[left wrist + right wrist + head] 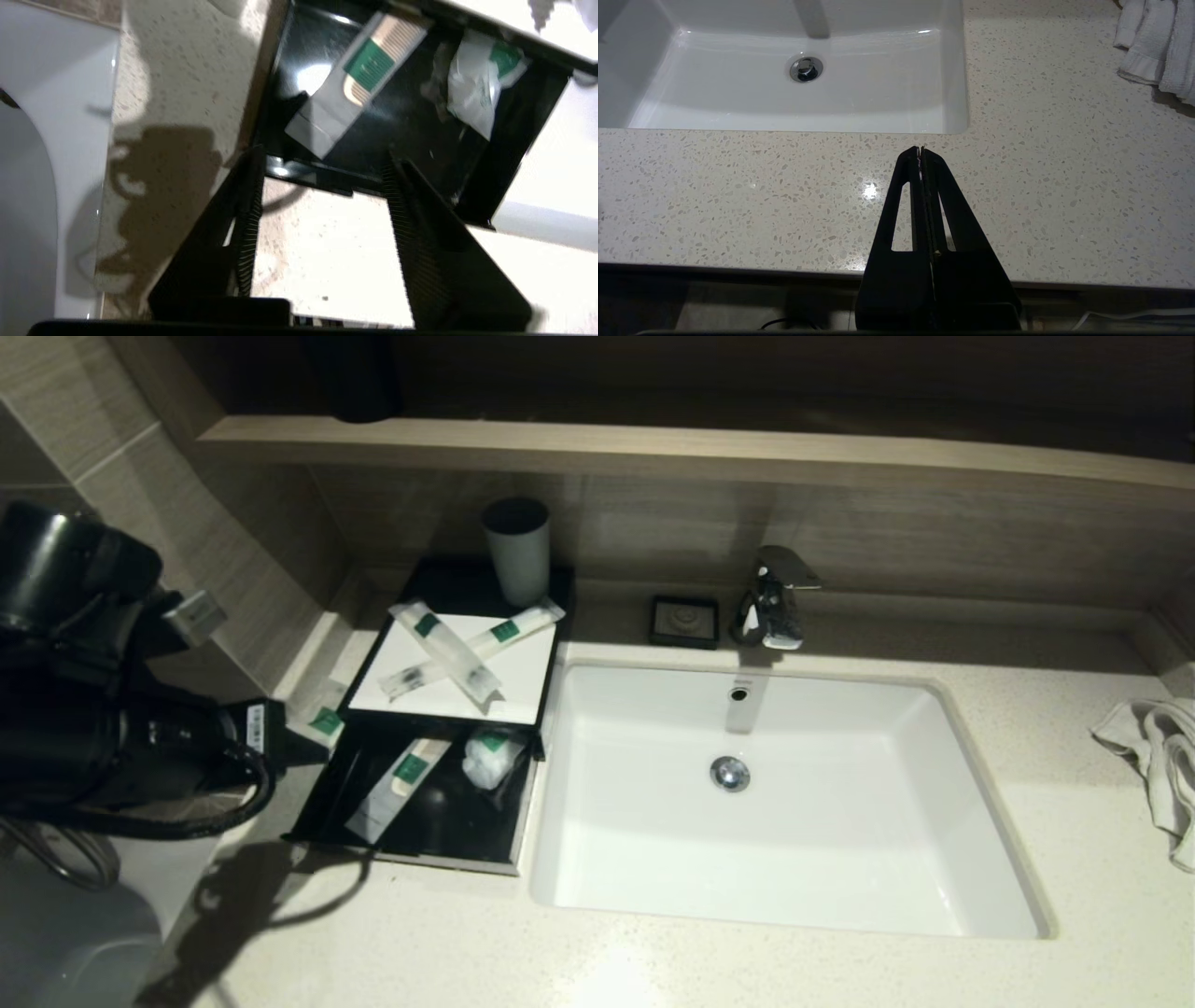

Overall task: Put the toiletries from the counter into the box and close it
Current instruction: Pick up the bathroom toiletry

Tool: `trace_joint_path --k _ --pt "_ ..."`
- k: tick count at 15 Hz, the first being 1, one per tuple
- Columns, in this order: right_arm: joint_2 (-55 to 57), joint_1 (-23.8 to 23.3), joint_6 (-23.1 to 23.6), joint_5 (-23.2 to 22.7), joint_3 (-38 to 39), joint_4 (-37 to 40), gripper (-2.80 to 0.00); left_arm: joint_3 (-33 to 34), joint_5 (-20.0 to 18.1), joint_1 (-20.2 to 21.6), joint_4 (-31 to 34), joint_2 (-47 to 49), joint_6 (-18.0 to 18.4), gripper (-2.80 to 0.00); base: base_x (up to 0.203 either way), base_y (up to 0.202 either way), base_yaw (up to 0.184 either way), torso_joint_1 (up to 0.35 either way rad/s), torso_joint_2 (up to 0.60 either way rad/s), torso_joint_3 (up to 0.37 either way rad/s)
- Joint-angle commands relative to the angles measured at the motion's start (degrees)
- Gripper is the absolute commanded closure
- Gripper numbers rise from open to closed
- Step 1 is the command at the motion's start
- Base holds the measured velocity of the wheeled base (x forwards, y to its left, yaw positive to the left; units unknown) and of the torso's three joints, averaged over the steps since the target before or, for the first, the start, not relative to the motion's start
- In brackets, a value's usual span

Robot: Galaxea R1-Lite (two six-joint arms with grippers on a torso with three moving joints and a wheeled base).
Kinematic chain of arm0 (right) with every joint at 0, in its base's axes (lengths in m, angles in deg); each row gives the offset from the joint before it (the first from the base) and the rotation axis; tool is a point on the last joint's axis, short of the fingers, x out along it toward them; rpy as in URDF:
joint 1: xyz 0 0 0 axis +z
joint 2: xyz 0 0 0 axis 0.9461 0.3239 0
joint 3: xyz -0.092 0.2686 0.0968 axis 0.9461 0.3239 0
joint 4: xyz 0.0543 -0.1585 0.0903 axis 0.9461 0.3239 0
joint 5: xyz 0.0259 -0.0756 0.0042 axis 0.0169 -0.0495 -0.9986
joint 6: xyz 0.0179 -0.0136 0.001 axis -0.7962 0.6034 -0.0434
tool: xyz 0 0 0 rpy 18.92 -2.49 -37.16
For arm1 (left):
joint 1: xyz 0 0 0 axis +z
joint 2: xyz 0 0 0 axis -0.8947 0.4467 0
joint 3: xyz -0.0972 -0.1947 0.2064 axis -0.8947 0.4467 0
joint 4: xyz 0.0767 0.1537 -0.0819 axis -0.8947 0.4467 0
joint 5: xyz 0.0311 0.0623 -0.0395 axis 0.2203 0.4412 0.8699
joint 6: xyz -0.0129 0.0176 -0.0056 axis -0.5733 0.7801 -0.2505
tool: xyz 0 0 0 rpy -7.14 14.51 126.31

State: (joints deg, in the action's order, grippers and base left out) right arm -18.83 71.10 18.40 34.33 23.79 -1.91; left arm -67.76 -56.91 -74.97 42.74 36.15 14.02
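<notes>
— Toiletries: where do they lie now?

— Two long slim packets (467,649) lie crossed on the white top panel of the box (448,709). Its drawer (425,817) stands pulled out, and inside lie a flat packet with a comb (357,79) and a crumpled pouch (476,84). One more small pouch (325,721) lies on the worktop (653,961), just beside the box's left side.

— And the left gripper (322,186)?

— It hangs above the worktop at the drawer's front edge. Its fingers (247,205) stand apart with nothing between them; the comb packet and the crumpled pouch lie just beyond the fingertips.

— The right gripper (921,151)?

— Parked over the worktop's near edge, its fingers pressed together and empty. The basin (784,102) is beyond the fingertips, and a white towel (1157,51) lies well apart from them.
</notes>
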Motion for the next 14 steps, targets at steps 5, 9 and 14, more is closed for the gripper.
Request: trace_joint_path --k 5,9,14 --pt "0.08 0.00 0.00 0.02 0.00 0.01 0.00 9.31 -0.12 6.50 -19.16 3.43 1.45 0.00 0.000 0.000 0.000 0.000 0.00 0.000" --pt "0.09 0.00 0.00 0.02 0.00 0.01 0.00 11.31 -0.54 7.98 -24.30 4.59 3.66 0.00 0.000 0.000 0.000 0.000 0.00 0.000" --pt "0.02 0.00 0.00 0.02 0.00 0.04 0.00 12.42 -1.55 9.24 -27.90 6.23 8.74 0.00 0.000 0.000 0.000 0.000 0.00 0.000"
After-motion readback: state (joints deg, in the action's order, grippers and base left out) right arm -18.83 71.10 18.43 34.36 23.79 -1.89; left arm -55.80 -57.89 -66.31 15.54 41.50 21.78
